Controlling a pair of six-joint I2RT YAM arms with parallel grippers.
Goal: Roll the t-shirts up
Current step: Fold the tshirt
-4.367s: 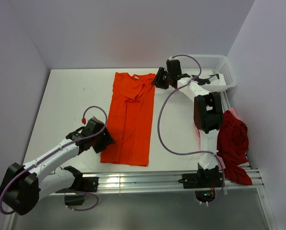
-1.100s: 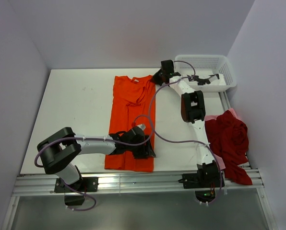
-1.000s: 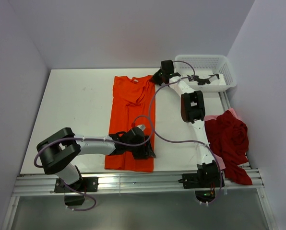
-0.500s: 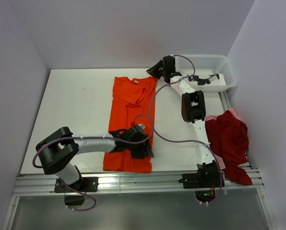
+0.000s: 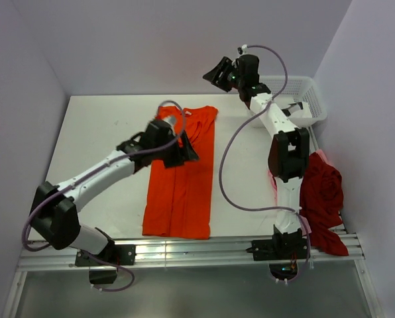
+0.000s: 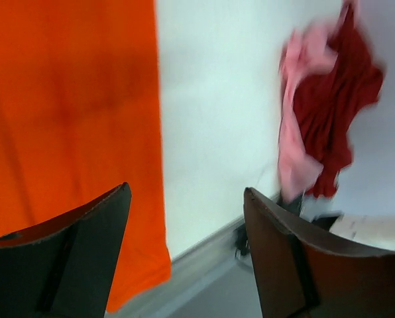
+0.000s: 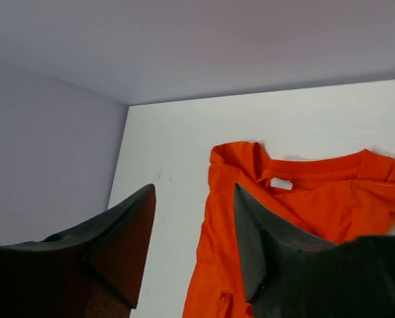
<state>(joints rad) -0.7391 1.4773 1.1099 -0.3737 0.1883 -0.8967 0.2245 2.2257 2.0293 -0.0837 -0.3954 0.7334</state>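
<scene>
The left tool [image 5: 184, 152] hovers over the far half of the orange t-shirt [image 5: 181, 192], its jaws apart with nothing between them. That orange t-shirt lies flat on the white worktop [image 5: 98, 139], folded lengthwise into a long strip, with its collar at the far end and its hem toward the arm bases. Just past its far right corner the right tool [image 5: 219, 71] hangs in the air, jaws apart and empty. Further right stands the white basket [image 5: 303, 93]. Well apart from the orange shirt, the dark red t-shirt [image 5: 323, 192] and pale pink t-shirt [image 6: 293, 139] lie bunched at the worktop's right edge. The cloth looks light, limp and likely to slide. A roll probably starts best by pinching both corners of one short end, layers together.
</scene>
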